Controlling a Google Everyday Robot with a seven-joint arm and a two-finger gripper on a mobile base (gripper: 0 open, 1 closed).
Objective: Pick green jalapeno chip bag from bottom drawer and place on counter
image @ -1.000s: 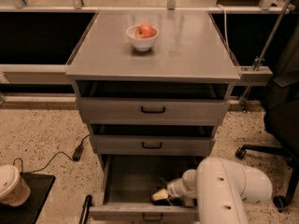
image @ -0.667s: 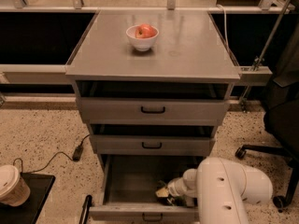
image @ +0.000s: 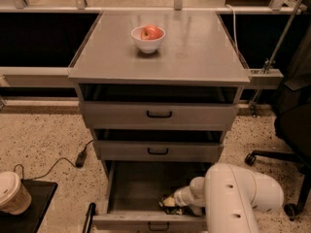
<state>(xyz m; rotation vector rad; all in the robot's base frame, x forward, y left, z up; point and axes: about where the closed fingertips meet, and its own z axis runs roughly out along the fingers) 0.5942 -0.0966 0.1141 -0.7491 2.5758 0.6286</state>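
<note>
The bottom drawer [image: 146,221] is pulled open and its inside is dark. My white arm reaches into it from the right. The gripper [image: 178,201] is low in the drawer near its front right, at a small crinkled green and pale packet, the green jalapeno chip bag [image: 166,203], which lies on the drawer floor. The arm hides much of the bag and the gripper's end. The counter [image: 194,47] is the flat grey top of the cabinet above.
A white bowl [image: 147,41] with a red apple stands on the counter at the back. The two upper drawers [image: 159,114] are slightly open. A paper cup [image: 12,192] on a black mat and a cable lie on the floor at left; an office chair [image: 291,130] stands at right.
The gripper has shifted very slightly inside the bottom drawer at the bag. Nothing else has moved.
</note>
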